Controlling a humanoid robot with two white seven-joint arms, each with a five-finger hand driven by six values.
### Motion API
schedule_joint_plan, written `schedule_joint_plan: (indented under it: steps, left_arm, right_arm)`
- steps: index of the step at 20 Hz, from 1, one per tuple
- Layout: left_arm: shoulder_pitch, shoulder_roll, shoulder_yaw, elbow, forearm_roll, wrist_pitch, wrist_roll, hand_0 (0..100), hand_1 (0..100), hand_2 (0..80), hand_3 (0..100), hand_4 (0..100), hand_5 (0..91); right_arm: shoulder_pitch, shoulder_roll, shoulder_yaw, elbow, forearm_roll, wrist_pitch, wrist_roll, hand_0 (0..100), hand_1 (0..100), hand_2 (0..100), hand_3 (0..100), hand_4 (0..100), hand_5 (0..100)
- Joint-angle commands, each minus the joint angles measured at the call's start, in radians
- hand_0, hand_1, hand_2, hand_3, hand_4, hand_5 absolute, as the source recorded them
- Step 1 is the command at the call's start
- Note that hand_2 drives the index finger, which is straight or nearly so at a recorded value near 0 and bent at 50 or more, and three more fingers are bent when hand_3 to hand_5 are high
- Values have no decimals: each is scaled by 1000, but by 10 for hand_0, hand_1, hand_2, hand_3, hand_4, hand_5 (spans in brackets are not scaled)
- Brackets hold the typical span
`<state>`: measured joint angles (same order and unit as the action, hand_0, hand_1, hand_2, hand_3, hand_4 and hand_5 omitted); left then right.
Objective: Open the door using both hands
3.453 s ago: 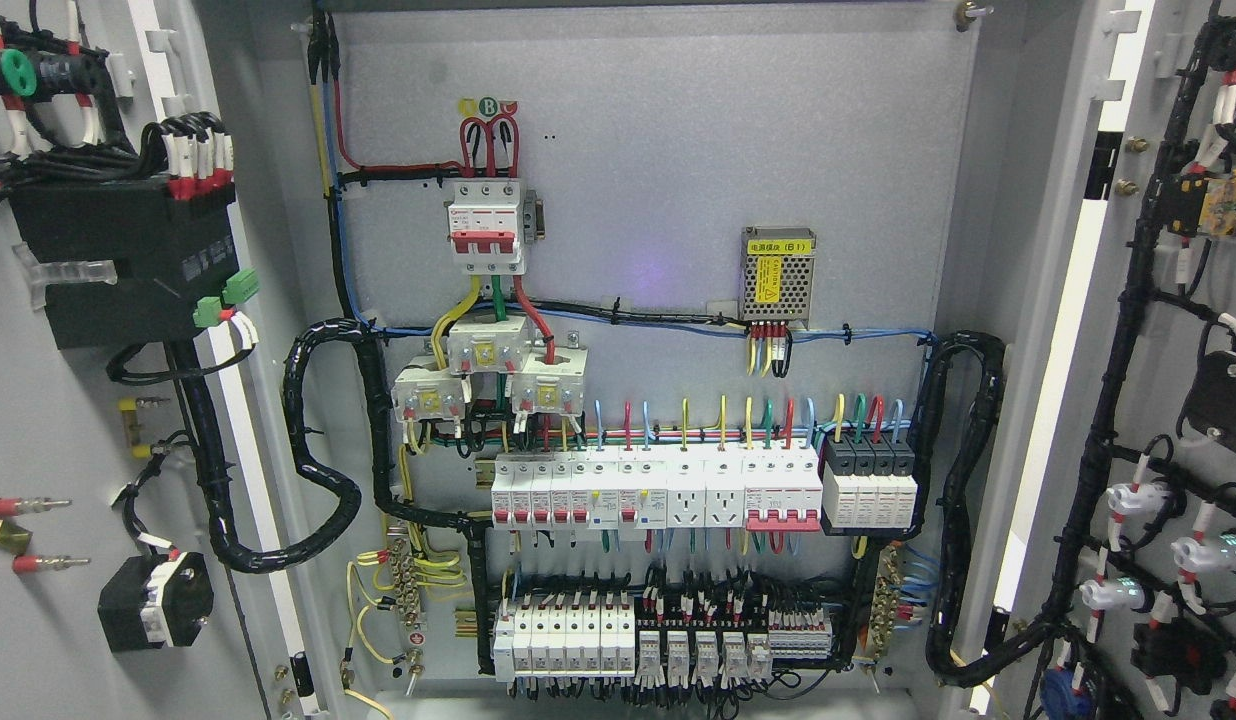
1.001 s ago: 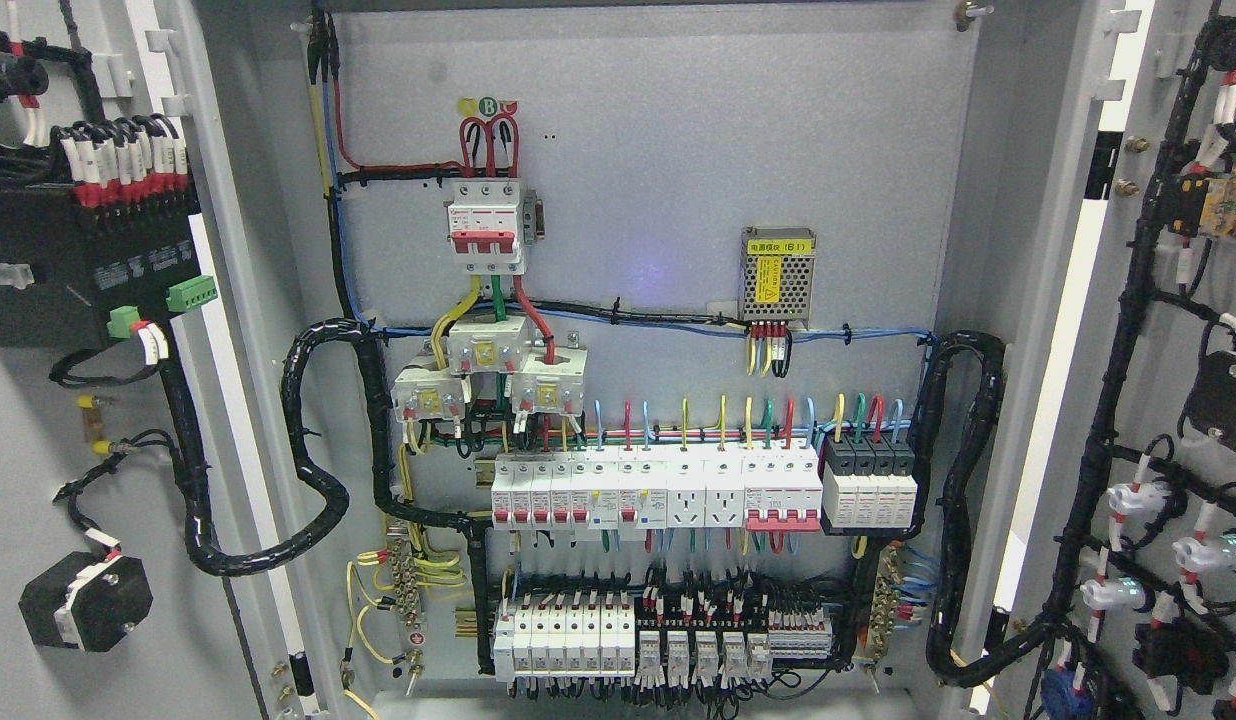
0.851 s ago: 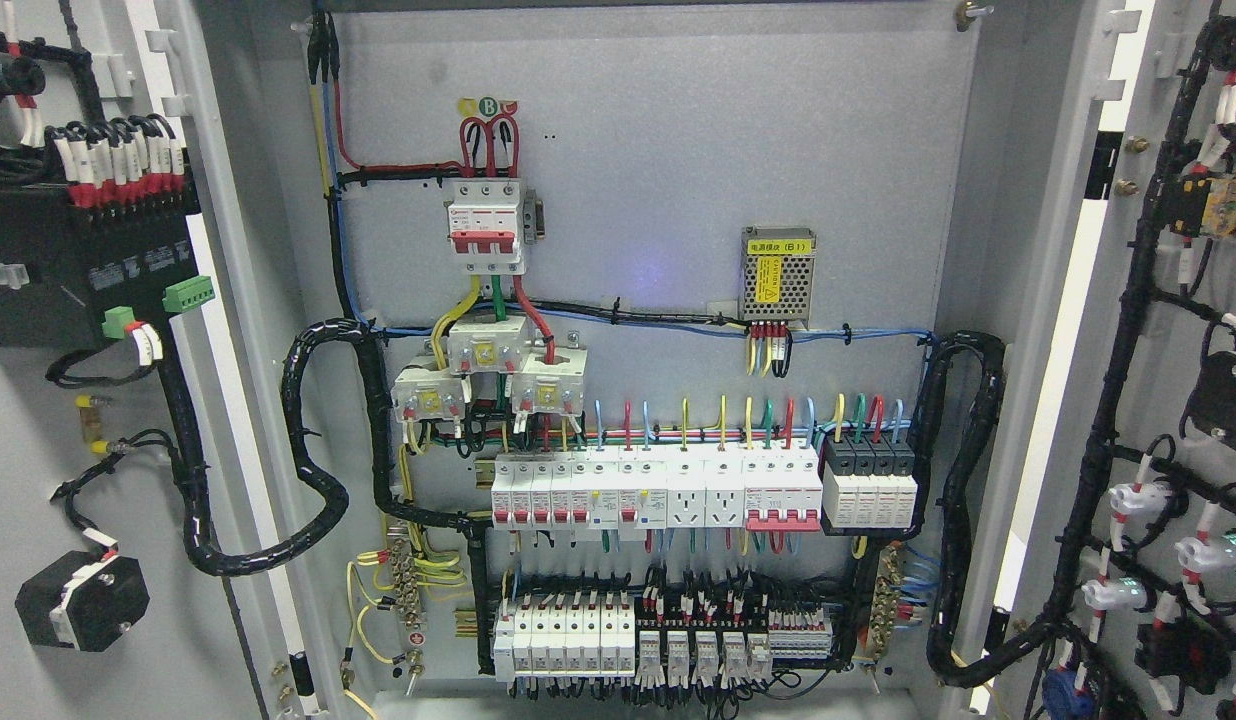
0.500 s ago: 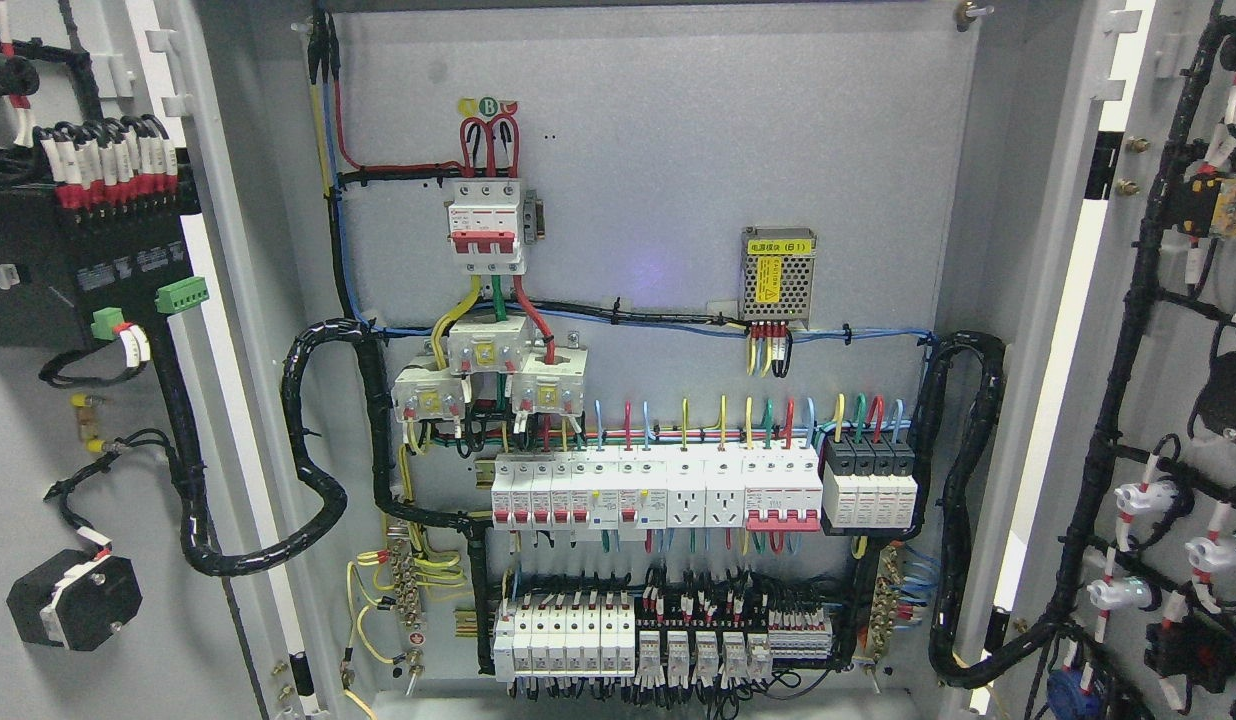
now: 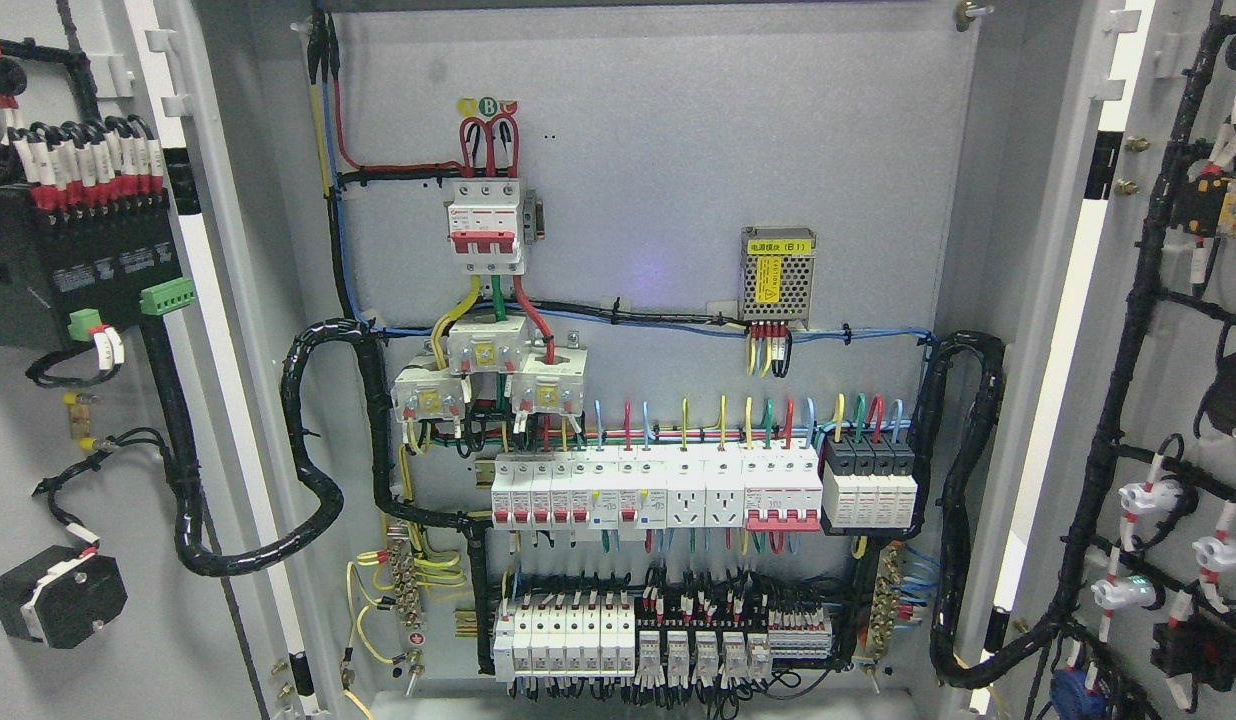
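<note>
**Both doors stand open, no hands to see**

Since no robot hand or arm shows in the head view, nobody can tell if the fingers are loose, curled up or holding something.

The big grey back panel (image 5: 658, 200) sits in the middle, and it is the thing to find everything else by. Left of the back panel, the left door (image 5: 38, 620) is swung wide open, so its inside faces us. On that door there is a black box (image 5: 73, 265) up high with a row of red and white wire ends on top, and a small black part (image 5: 58, 595) lower down. A thick black cable (image 5: 308, 470) loops from that door over to the back panel.

Right of the back panel, the right door (image 5: 1178, 420) is swung open too. Black wires run down its inside, with little white plugs (image 5: 1148, 497) near the bottom.

On the back panel itself, a white switch with a red bar (image 5: 486, 225) sits near the top. To the right of that is a small metal box with a yellow sticker (image 5: 777, 275). Lower down is a long row of white switches (image 5: 658, 490), with coloured wires going into the top of it. Under that row, at the bottom of the back panel, is another row of small white and black parts (image 5: 668, 640).
</note>
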<state>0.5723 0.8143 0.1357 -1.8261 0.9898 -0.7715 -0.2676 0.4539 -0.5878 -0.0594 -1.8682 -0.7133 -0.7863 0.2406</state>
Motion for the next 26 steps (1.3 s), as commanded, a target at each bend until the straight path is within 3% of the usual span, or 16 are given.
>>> schedule_joint_plan:
  steps: [1,12,17,26]
  left_arm:
    - [0,3,44,33,50,-805,1,0,0,0,0,33,0]
    - [-16,26,67,119,144,-792,4,0,0,0,0,32,0]
    - [-16,43,126,133,203,-735,4,0,0,0,0,33,0]
    - [-68,77,148,211,253,-635,4,0,0,0,0,33,0]
  right_arm:
    - [-9,-26,-49,15,-8,-202,0,0,0,0,0,0,0]
    - [-8,-18,-65,15,-14,-271,0,0,0,0,0,0,0]
    - [-9,59,-77,12,-14,-288,0,0,0,0,0,0,0]
    - [-14,52,-89,11,-14,-341,0,0,0,0,0,0,0]
